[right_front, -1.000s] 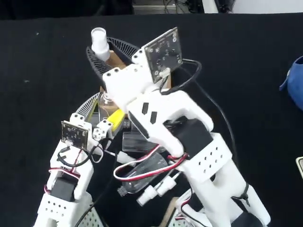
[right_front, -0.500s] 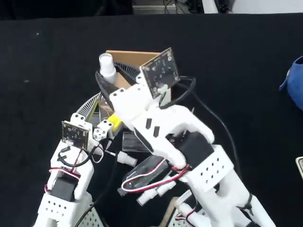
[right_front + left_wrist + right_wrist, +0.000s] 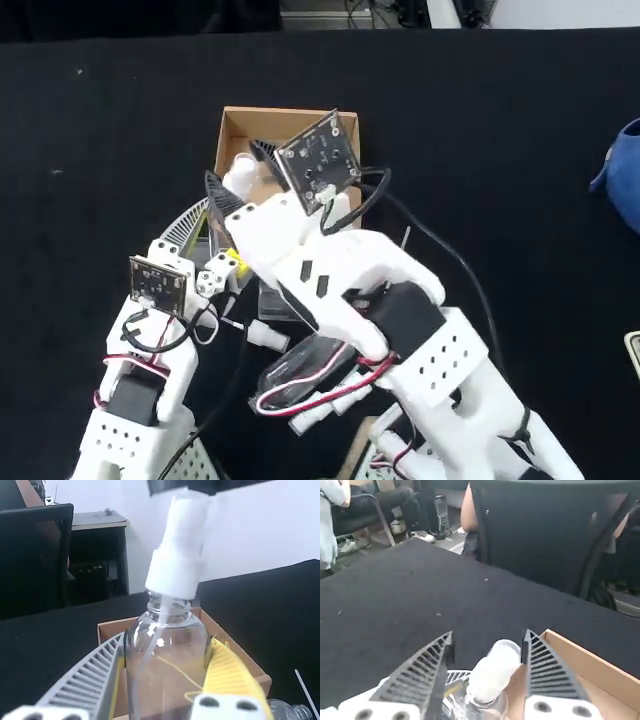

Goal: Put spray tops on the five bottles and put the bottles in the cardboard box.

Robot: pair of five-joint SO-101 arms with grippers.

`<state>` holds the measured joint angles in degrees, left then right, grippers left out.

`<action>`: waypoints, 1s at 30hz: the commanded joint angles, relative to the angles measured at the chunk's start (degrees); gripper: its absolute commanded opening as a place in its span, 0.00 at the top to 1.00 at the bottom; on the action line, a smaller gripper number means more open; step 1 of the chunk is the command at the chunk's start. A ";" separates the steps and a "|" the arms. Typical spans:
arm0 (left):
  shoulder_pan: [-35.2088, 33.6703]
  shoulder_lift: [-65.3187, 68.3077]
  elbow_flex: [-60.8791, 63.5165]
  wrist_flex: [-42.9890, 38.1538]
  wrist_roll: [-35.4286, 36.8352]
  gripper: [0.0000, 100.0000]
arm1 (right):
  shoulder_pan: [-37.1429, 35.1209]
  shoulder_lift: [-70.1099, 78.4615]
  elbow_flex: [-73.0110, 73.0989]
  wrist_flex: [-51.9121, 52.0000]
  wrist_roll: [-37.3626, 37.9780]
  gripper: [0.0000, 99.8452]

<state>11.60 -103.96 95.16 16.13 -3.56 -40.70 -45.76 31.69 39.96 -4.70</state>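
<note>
Left tool (image 3: 167, 650): closed tight around the clear bottle (image 3: 165, 685), which is gripped upright between its two fingers (image 3: 225, 675), one grey and ribbed, one yellow.
Bottle: held just in front of the cardboard box (image 3: 285, 120). A thin dip tube can be seen running down inside the glassy body.
Right tool (image 3: 489, 637): partly open around the white spray top (image 3: 177, 555) and poised directly above the bottle's mouth.
Spray top: tilted. Its collar is set against the rim of the bottle's neck at a slant and is not seated square.
Cardboard box: open at the top and placed on the black table (image 3: 520, 150), just beyond both tools.
Second bottle (image 3: 287, 712): its neck is glimpsed lying low on the table, near the left tool.
Blue object (image 3: 625, 175): spotted at the table's edge, well apart from both arms.
</note>
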 commanded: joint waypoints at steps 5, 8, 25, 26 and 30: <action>0.66 -0.53 -1.01 -1.14 0.35 0.97 | 3.60 -3.82 -12.88 6.68 0.62 0.95; 0.66 -0.53 -1.01 -1.14 0.35 0.97 | 8.44 -2.68 -16.57 10.90 3.16 0.99; 0.66 -0.53 -0.92 -0.97 0.35 0.97 | 4.84 11.82 -17.45 14.07 2.99 0.99; 0.66 -0.53 -0.92 -0.97 0.35 0.97 | 4.22 11.82 -17.54 14.42 2.99 0.99; 0.66 -0.53 -0.92 -0.97 0.35 0.97 | 4.92 11.82 -18.42 14.51 2.99 0.99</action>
<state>11.52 -103.96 95.16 16.13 -3.38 -35.08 -33.54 17.36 54.11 -1.98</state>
